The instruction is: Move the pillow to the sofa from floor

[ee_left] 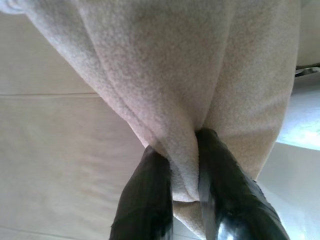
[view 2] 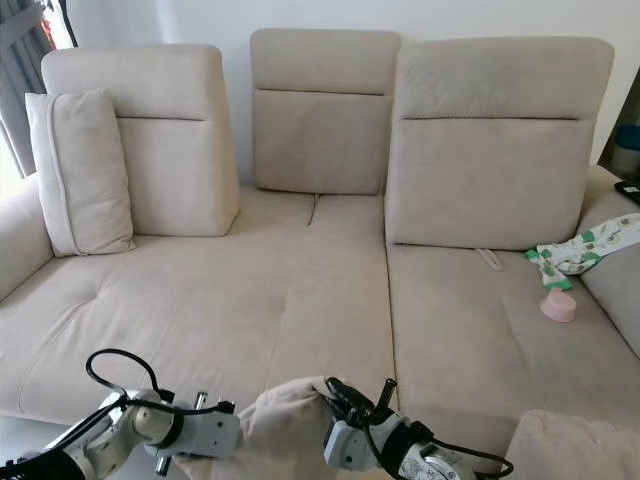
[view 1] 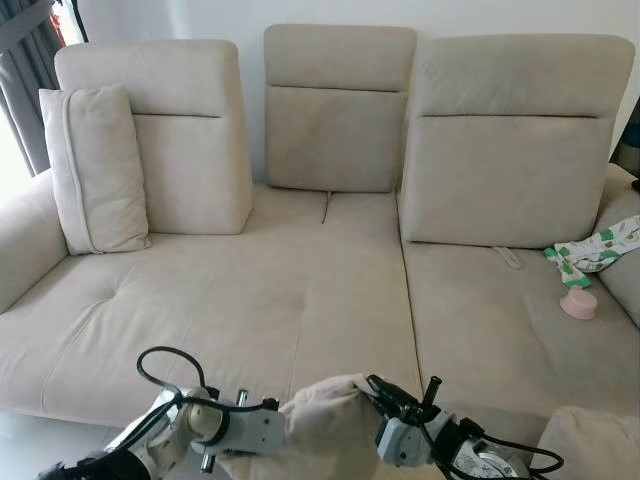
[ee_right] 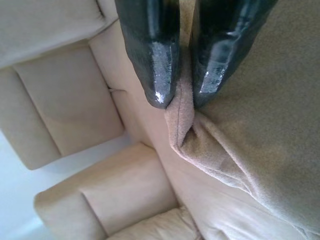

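Note:
A beige pillow (view 1: 325, 430) hangs between my two arms at the bottom of the head views, just in front of the sofa's front edge. My left gripper (ee_left: 185, 150) is shut on the pillow's fabric (ee_left: 190, 75), pinching a fold between its black fingers (ee_left: 150, 200). My right gripper (ee_right: 182, 97) is shut on the pillow's edge seam (ee_right: 235, 145) on the other side. The wide beige sofa (view 1: 250, 310) stretches across the view straight ahead, its seat bare in the middle.
A second beige pillow (view 1: 95, 165) leans upright against the sofa's left backrest. A pink cup (view 1: 578, 303) and a green-and-white cloth (view 1: 595, 248) lie on the right seat. Another beige cushion corner (view 1: 590, 445) sits at the bottom right. Grey curtain (view 1: 25, 80) hangs far left.

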Motion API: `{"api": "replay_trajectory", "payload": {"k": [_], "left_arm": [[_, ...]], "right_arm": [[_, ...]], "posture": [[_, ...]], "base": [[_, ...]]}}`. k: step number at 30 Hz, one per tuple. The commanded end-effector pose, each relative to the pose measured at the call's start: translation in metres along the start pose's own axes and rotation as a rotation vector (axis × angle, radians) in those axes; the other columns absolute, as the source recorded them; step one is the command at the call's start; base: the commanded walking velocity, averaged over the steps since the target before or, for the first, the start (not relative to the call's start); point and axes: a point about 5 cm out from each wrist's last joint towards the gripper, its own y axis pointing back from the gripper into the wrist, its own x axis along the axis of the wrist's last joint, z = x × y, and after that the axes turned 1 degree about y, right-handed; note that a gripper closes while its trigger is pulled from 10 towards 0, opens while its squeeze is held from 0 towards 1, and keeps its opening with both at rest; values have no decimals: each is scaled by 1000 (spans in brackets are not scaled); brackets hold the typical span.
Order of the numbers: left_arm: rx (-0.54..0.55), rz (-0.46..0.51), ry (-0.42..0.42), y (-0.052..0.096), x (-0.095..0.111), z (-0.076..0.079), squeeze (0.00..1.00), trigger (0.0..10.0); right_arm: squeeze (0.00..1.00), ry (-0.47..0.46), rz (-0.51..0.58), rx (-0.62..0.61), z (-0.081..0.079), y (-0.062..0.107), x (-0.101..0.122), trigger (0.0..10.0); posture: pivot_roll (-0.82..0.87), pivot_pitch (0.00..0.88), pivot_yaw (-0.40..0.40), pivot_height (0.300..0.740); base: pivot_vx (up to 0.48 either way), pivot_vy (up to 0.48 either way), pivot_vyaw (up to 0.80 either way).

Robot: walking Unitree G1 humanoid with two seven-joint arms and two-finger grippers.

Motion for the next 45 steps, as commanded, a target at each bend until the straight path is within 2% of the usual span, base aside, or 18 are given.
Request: {"api": "replay_trajectory", "payload": {"k": [1, 6, 7, 8, 11, 18, 30, 40, 42, 44, 45], "left_arm": [[-27, -35, 18, 1, -10, 5, 0, 0], [146, -72, -7, 20, -6, -29, 0, 0], [171, -75, -4, 22, -5, -33, 0, 4431], [195, -88, 5, 24, -5, -38, 0, 10000], [201, -93, 10, 25, -6, -39, 0, 10000], [190, -102, 0, 26, -5, -38, 0, 10000], [186, -111, -2, 24, -2, -33, 0, 10000], [241, -132, -34, 39, -3, -48, 0, 10000], [294, -115, -44, 47, 3, -59, 0, 10000], [294, -115, -44, 47, 3, -59, 0, 10000], [343, -98, -47, 54, 9, -68, 0, 10000]], "right_arm": [[0, 29, 67, -166, 29, -7, 11, 10000], [0, -33, 89, -214, 35, -12, 17, 10000], [0, -36, 91, -217, 35, -12, 17, 10000], [0, -47, 99, -213, 34, -13, 19, 10000], [0, -52, 104, -209, 34, -13, 20, 10000], [0, -38, 109, -240, 42, -11, 19, 10000], [0, -50, 163, -257, 47, -18, 34, 10000], [0, -36, 187, -279, 59, -22, 38, 10000], [0, -24, 188, -294, 65, -22, 38, 10000], [0, -24, 188, -294, 65, -22, 38, 10000], [0, -20, 189, -300, 68, -22, 39, 10000]], "posture": [[-20, 0, 43, 605], [-18, 0, 37, 605], [-18, 0, 35, 605], [-18, 0, 35, 605], [-18, 0, 35, 605], [-15, 0, 24, 634], [-1, 0, 16, 679], [1, 0, 13, 728], [-5, 0, 12, 740], [-5, 0, 12, 740], [-8, 0, 11, 740]], "base": [[0, 0, 0], [0, 0, 0], [0, 0, 0], [0, 0, 0], [0, 0, 0], [0, 0, 0], [0, 0, 0], [0, 0, 0], [0, 0, 0], [0, 0, 0], [0, 0, 0]]}}
